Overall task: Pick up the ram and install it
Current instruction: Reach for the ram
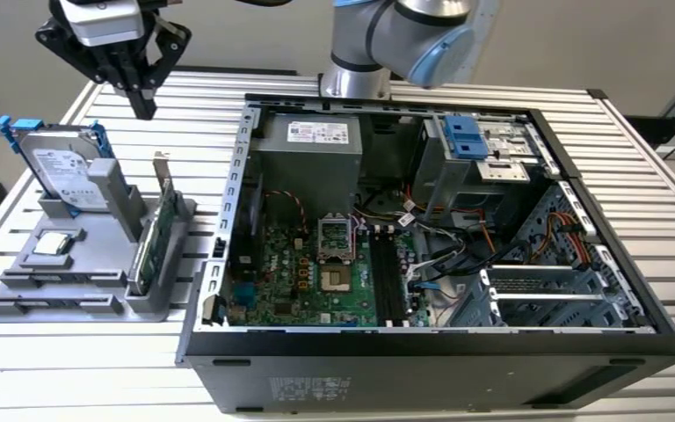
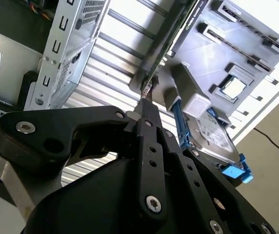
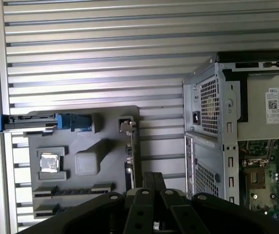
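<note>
Where the ram is sitting I cannot tell for sure; the long narrow slots (image 1: 50,303) at the front of the gray holder (image 1: 164,309) are looking likeliest. The gripper (image 1: 144,107) is hovering high beside the hard drive (image 1: 62,171), fingers pressed together on nothing. A clean pick is calling for spreading them and descending square, clear of the green card (image 1: 154,237).

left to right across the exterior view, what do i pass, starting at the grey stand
hard drive → green card → processor socket → memory slots → blue drive bracket
</note>
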### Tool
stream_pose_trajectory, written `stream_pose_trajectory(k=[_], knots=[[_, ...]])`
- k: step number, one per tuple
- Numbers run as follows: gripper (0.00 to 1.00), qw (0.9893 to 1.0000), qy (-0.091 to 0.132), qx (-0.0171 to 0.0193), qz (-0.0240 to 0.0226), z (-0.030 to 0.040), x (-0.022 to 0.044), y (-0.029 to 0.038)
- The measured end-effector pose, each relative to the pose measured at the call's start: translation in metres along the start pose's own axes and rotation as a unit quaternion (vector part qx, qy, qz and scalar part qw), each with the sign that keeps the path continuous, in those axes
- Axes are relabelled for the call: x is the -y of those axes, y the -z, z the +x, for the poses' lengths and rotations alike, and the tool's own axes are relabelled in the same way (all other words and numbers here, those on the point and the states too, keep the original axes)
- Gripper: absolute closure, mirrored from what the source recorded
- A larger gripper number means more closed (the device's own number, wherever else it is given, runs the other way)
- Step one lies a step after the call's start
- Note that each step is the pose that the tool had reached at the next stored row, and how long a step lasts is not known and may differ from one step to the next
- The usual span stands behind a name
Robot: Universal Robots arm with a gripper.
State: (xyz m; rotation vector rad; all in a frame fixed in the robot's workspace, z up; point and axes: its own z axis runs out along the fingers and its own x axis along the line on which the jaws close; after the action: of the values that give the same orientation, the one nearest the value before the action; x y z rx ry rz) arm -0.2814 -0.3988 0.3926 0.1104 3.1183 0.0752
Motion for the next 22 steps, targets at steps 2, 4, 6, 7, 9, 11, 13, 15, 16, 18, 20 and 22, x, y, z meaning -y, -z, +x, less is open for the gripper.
stream_pose_trajectory(k=[2,4,6,7,9,11,13,15,16,18,20,22], knots=[[1.00,1.0000,0.000,0.0000,0.0000,0.0020,0.0001,0.0000],[1.00,1.0000,0.000,0.0000,0.0000,0.0039,0.0003,0.0000],[1.00,1.0000,0.000,0.0000,0.0000,0.0057,0.0004,0.0001],[1.00,1.0000,0.000,0.0000,0.0000,0.0067,0.0005,0.0001],[1.00,1.0000,0.000,0.0000,0.0000,0.0084,0.0006,0.0002],[1.00,1.0000,0.000,0.0000,0.0000,0.0102,0.0007,0.0002],[1.00,1.0000,0.000,0.0000,0.0000,0.0119,0.0008,0.0002],[1.00,1.0000,0.000,0.0000,0.0000,0.0138,0.0010,0.0003],[1.00,1.0000,0.000,0.0000,0.0000,0.0146,0.0010,0.0003],[1.00,1.0000,0.000,0.0000,0.0000,0.0164,0.0012,0.0003],[1.00,1.0000,0.000,0.0000,0.0000,0.0182,0.0013,0.0004],[1.00,1.0000,0.000,0.0000,0.0000,0.0200,0.0014,0.0004]])
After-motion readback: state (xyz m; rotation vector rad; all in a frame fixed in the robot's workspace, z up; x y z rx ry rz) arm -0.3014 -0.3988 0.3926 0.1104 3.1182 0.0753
